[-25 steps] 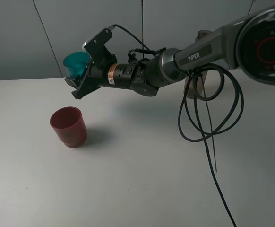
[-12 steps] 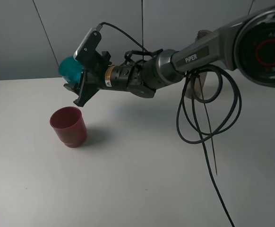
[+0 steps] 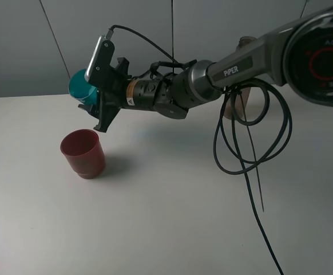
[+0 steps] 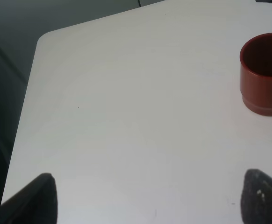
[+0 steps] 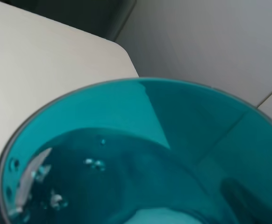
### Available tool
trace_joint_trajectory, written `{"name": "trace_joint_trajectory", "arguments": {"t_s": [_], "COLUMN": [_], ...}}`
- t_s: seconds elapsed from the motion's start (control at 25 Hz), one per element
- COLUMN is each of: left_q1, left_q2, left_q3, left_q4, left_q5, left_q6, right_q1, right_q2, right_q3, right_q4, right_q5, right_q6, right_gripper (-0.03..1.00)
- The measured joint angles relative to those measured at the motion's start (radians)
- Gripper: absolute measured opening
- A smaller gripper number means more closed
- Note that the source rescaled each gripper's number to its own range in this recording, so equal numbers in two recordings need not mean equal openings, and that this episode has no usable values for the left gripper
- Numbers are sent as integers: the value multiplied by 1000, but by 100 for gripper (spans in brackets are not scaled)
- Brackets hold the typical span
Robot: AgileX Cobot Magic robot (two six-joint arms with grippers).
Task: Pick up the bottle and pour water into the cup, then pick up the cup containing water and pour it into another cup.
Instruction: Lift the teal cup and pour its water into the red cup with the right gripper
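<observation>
My right gripper reaches across to the left and is shut on the teal cup, holding it tilted in the air above and just behind the dark red cup. In the right wrist view the teal cup fills the frame, with water and bubbles inside. The red cup stands upright on the white table and also shows in the left wrist view. The bottle stands at the back right, mostly hidden behind the right arm. My left gripper is open and empty, low over the table.
Black cables hang in loops from the right arm over the table's right half. The table's left edge and rounded corner lie near the left gripper. A grey wall stands behind the table.
The right wrist has rolled, tipping the teal cup further over to the left above the red cup. The red cup has not moved.
</observation>
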State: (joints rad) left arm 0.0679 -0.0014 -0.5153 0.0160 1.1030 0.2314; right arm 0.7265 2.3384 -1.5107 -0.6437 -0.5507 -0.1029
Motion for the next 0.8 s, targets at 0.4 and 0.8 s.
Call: {"name": "trace_joint_trajectory", "arguments": {"t_s": [0.4, 0.8], "left_q1": [0, 0], "left_q2": [0, 0], "left_q3": [0, 0], "left_q4": [0, 0], "left_q5": [0, 0], "left_q6": [3, 3], "right_q1": [0, 0], "right_q2": [0, 2], "right_q3": [0, 0], "right_q4": [0, -1], "right_q5": [-60, -117], "right_q6": [-356, -506], "right_gripper": [3, 3]}}
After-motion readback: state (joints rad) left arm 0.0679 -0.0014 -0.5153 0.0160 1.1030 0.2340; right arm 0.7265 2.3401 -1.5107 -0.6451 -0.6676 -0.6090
